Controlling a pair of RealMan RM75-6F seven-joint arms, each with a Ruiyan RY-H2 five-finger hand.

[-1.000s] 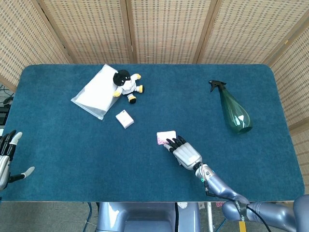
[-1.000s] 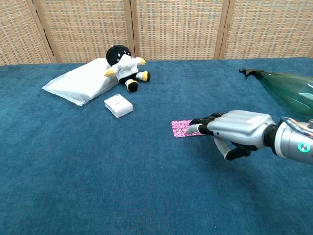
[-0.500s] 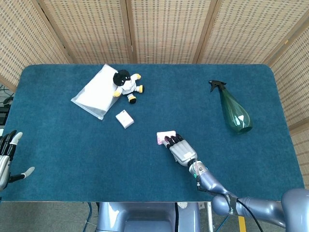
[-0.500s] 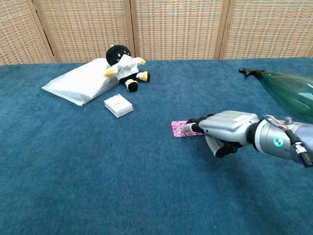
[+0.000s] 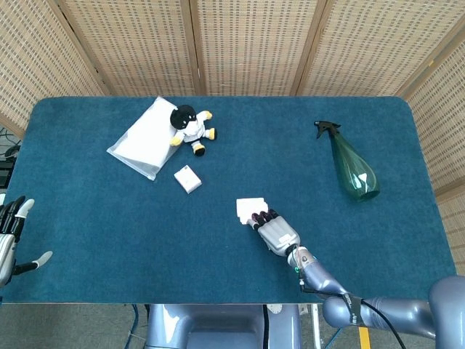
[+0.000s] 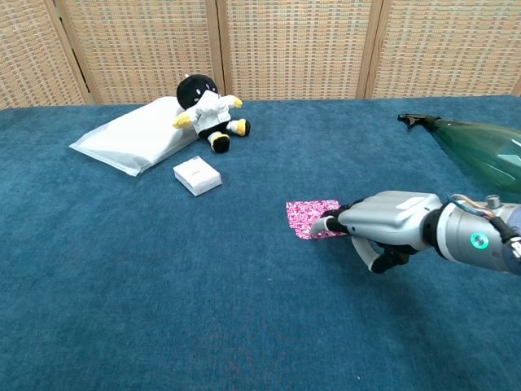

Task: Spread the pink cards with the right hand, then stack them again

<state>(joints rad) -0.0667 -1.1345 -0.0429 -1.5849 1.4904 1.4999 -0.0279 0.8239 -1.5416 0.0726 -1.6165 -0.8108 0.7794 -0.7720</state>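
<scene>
"Near the middle of the tabletop (image 5: 109,218), what has changed with the right hand (image 6: 389,221)?"

"Over the last second it has drawn back toward the robot. Its fingers (image 6: 330,221) lay across the near part of the pink cards (image 6: 313,217); now only the tips rest on the near edge. More of the patterned face shows in the chest view, and the pile looks wider front to back."

"So the spread has begun?"

"That seems the likeliest reading: the top cards look dragged a little toward the robot. It is a small shift, so most of the spreading, and all of the restacking, is probably ahead."

"How are the fingers set?"

"Half curled and close together, tips down on the cards, pressing and not gripping. The thumb hangs below and holds nothing."

"And the left hand (image 5: 10,240)?"

"At the left edge of the head view, partly cut off, fingers apart and empty, well away from the cards."

"What is hard to make out?"

"Single card edges cannot be told apart. In the head view the cards (image 5: 250,207) show pale, not pink, and the fingers hide their near edge. Whether every fingertip touches is unclear."
</scene>
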